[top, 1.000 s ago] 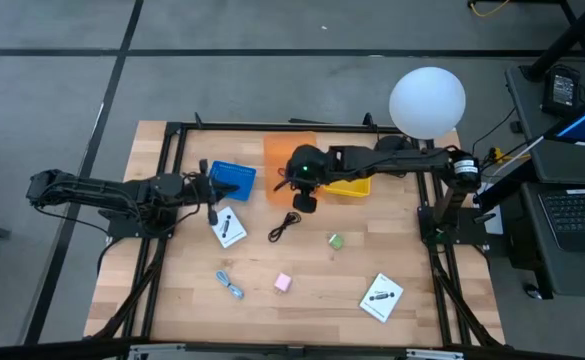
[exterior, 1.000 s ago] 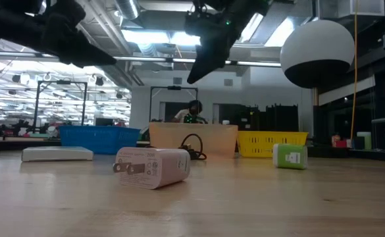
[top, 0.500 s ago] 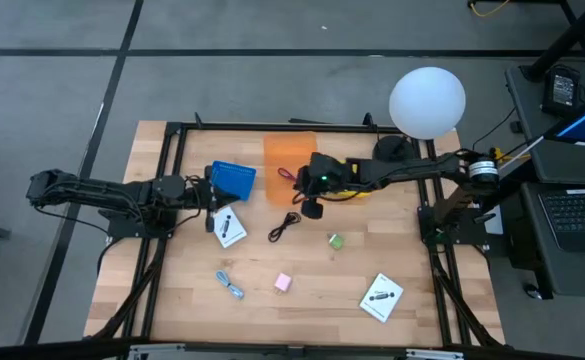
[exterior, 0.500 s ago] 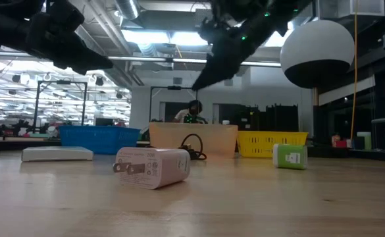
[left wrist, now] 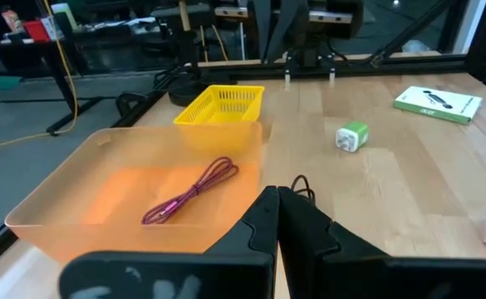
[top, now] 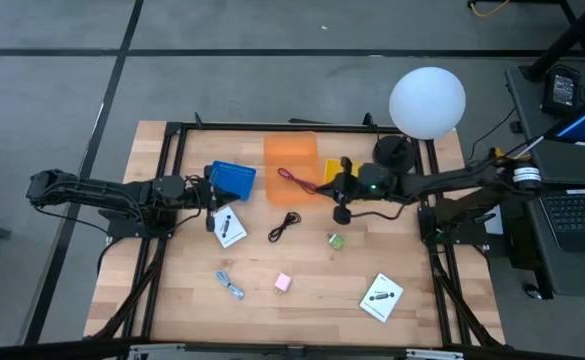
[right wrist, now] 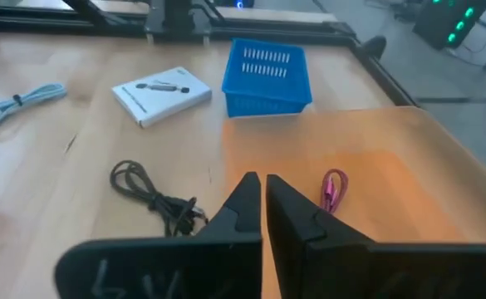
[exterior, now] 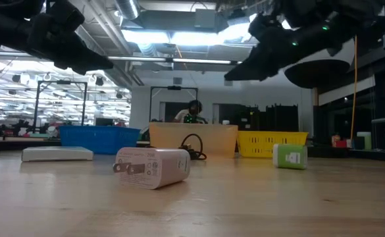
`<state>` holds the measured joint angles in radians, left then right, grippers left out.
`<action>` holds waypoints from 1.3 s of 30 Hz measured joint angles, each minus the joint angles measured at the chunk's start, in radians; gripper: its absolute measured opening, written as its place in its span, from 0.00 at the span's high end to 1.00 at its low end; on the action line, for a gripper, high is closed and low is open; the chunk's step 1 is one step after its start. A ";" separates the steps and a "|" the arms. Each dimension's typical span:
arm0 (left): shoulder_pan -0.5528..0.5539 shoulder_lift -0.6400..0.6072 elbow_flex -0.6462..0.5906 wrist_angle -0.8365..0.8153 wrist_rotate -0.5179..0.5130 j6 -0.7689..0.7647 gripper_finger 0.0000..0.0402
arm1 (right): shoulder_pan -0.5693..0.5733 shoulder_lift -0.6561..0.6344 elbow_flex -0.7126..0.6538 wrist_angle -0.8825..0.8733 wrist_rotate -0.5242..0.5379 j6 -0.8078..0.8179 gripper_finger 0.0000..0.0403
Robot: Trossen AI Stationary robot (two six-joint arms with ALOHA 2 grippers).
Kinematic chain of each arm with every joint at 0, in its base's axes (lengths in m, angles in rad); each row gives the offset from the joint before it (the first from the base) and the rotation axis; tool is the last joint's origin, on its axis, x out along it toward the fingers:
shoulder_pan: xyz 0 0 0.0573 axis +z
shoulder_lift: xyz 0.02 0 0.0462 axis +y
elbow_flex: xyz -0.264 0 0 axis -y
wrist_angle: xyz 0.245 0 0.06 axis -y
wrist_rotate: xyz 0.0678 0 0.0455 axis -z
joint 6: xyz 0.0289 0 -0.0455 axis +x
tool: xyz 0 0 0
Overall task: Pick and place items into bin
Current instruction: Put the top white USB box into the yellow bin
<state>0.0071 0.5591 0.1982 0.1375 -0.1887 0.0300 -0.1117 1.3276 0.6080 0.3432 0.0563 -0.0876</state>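
Observation:
Both grippers are shut, empty and off the table. My left gripper [top: 213,205] [left wrist: 277,195] hovers beside the blue basket [top: 232,179], above one white card [top: 229,228]. My right gripper [top: 341,213] [right wrist: 262,181] hangs right of the orange bin [top: 290,150], in front of the yellow basket [top: 332,170]. A reddish cable [top: 294,181] [left wrist: 191,193] lies on the bin's floor. Flat on the table lie a black cable [top: 285,225], a green piece [top: 335,240], a pink piece [top: 283,283], a blue cable [top: 230,285] and a second card [top: 381,297].
A black frame [top: 272,128] runs around the tabletop. A white globe lamp [top: 427,102] stands at the far right corner. Bare wood lies between the loose items across the middle and near part of the table. A person [exterior: 193,110] shows far behind the table.
My right gripper has drawn back from above the orange bin toward the table's right edge, its arm folding back with it. The reddish cable, hidden under that arm a second ago, now shows lying in the bin.

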 joint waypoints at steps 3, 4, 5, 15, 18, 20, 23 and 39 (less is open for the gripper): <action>0.000 0.000 0.000 0.000 0.000 0.000 0.99 | -0.002 -0.030 -0.045 0.032 -0.002 0.000 0.99; 0.000 0.000 0.000 0.000 0.000 0.001 0.99 | -0.002 -0.034 -0.051 0.042 -0.002 0.001 0.99; 0.000 0.000 0.000 0.000 0.000 0.000 0.99 | -0.002 -0.041 -0.058 0.044 -0.002 0.001 0.99; -0.012 0.000 0.010 0.014 -0.019 -0.036 1.00 | -0.002 -0.041 -0.061 0.050 -0.002 -0.051 0.99; -0.034 0.001 0.044 -0.016 -0.016 -0.057 1.00 | -0.002 -0.040 -0.061 0.050 -0.002 -0.053 0.99; -0.051 0.006 0.079 -0.062 -0.023 -0.082 0.99 | -0.002 -0.040 -0.061 0.050 -0.002 -0.053 0.99; -0.078 0.032 0.135 -0.159 -0.048 -0.124 1.00 | -0.002 -0.040 -0.061 0.050 -0.002 -0.053 0.99; -0.236 0.277 0.459 -0.818 -0.109 -0.551 0.99 | -0.003 -0.039 -0.060 0.049 -0.001 -0.056 0.99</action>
<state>-0.2290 0.8365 0.6574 -0.6809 -0.2979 -0.5206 -0.1148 1.2884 0.5476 0.3923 0.0551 -0.1440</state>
